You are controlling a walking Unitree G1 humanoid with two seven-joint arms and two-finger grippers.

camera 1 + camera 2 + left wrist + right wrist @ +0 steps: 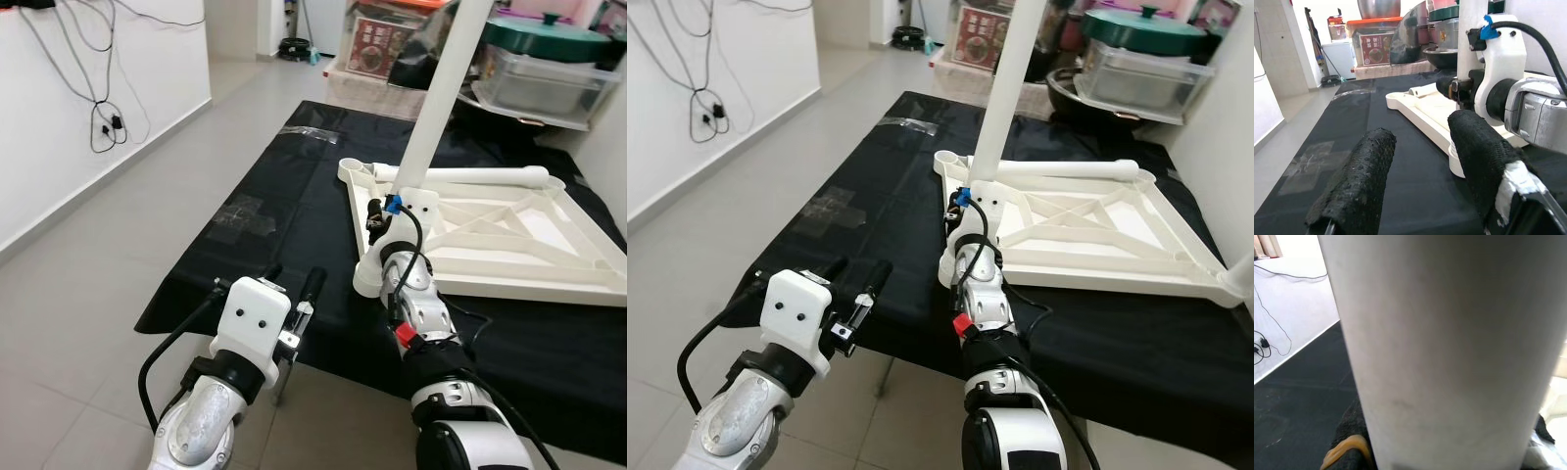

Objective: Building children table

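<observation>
One leg (443,73) is standing nearly upright at the near left corner of the tabletop (509,235), which is lying upside down on the black mat (265,225), ribs showing. The right gripper (377,217) is reaching in low at that corner, its fingers closing around the leg's base; in the right wrist view the white tube is sitting between dark padded fingers (1347,450). A second leg (470,176) is lying flat along the tabletop's far edge, beside the open socket (355,168) at the far left corner, so at least that one is waiting to be fitted. By my reckoning the build is at an early stage.

The left gripper (294,294) is hovering over the mat's near edge, left of the tabletop, fingers spread and holding nothing.

Whether the upright leg is seated fully in its socket is being hidden by the right wrist. The leg's top is running out of frame, and the tabletop's near right corner is partly cut off.
</observation>
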